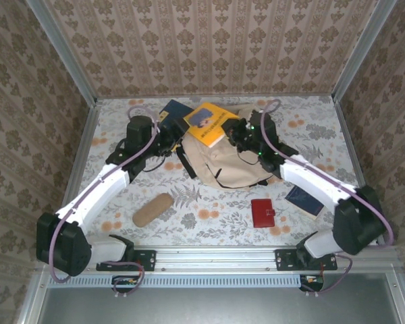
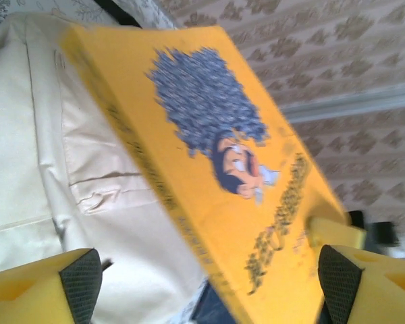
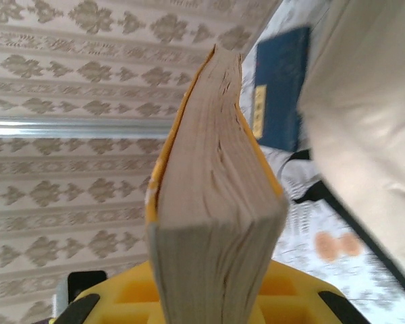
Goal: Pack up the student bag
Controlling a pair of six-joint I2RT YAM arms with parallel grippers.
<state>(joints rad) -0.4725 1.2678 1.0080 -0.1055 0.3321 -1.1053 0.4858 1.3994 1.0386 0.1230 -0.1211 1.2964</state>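
left end effector (image 2: 209, 280): jaws wide, yellow book (image 1: 209, 123) in front of them, not gripped
right end effector (image 1: 239, 130): clamped on the yellow book's edge
student bag (image 1: 233, 162): flat on counter (image 1: 209, 216), mid-far, book over its top end

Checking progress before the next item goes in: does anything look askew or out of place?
The yellow paperback book hangs tilted over the far end of the beige fabric backpack, not inside it, pinched by the right gripper.

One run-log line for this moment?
left gripper: open around yellow paperback book | right gripper: shut on book | large beige fabric backpack: book over its far end, not yet inside
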